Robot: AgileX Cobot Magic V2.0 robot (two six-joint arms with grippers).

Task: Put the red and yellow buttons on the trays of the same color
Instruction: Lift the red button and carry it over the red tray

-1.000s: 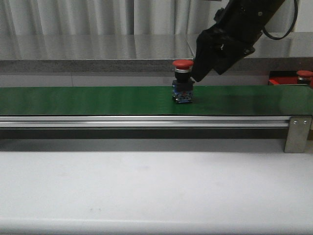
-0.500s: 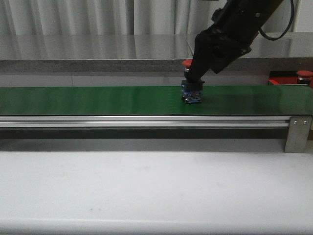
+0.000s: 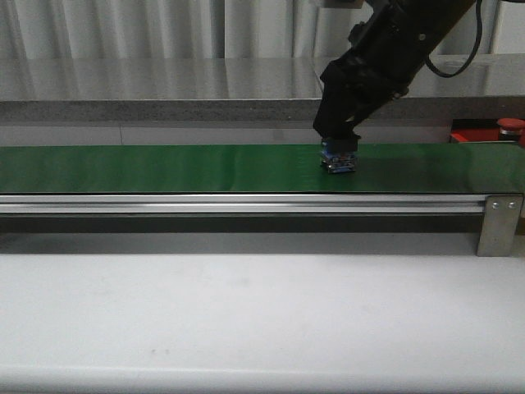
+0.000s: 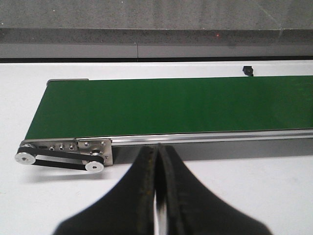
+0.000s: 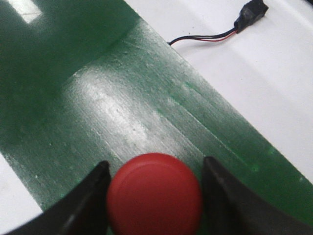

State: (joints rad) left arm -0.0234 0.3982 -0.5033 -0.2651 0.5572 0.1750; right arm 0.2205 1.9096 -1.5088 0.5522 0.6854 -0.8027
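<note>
A red button (image 5: 154,193) with a glossy domed cap stands on the green belt (image 5: 127,107). My right gripper (image 5: 155,162) is open, one finger on each side of the cap: one touches it and the other shows a thin gap. In the front view that gripper (image 3: 339,141) covers the cap, and only the button's blue base (image 3: 339,161) shows on the belt (image 3: 164,168). The red tray (image 3: 472,128) lies at the far right behind the belt, with another red button (image 3: 510,125) on it. My left gripper (image 4: 157,147) is shut and holds nothing, near the belt's end.
The belt's metal rail and end bracket (image 3: 499,222) run along its front. A roller and drive belt (image 4: 63,157) sit at the end near my left gripper. A small black connector with wires (image 5: 252,12) lies on the white table beyond the belt.
The button has ridden the belt to the right. My right gripper has followed it and come down over its cap, which now hides in the front view.
</note>
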